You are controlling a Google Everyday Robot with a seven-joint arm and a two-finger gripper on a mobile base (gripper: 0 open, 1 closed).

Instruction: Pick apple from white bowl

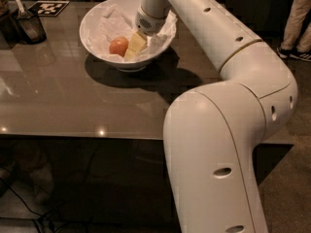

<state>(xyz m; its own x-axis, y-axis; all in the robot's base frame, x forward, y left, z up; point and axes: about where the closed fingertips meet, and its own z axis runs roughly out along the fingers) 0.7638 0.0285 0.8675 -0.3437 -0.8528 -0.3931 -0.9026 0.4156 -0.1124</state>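
The white bowl, lined with crumpled white paper, stands at the back of the dark table. One apple lies inside it, left of centre, and looks reddish-orange with a paler top. My gripper reaches down into the bowl from the right on the big white arm. Its pale yellowish tip sits right beside the apple on the apple's right, touching or nearly touching it. The apple rests on the paper.
A dark container with a utensil and a black-and-white marker tag stand at the table's back left. A person's legs are at the far right. The table's front edge runs across the middle, and my arm's base fills the lower right.
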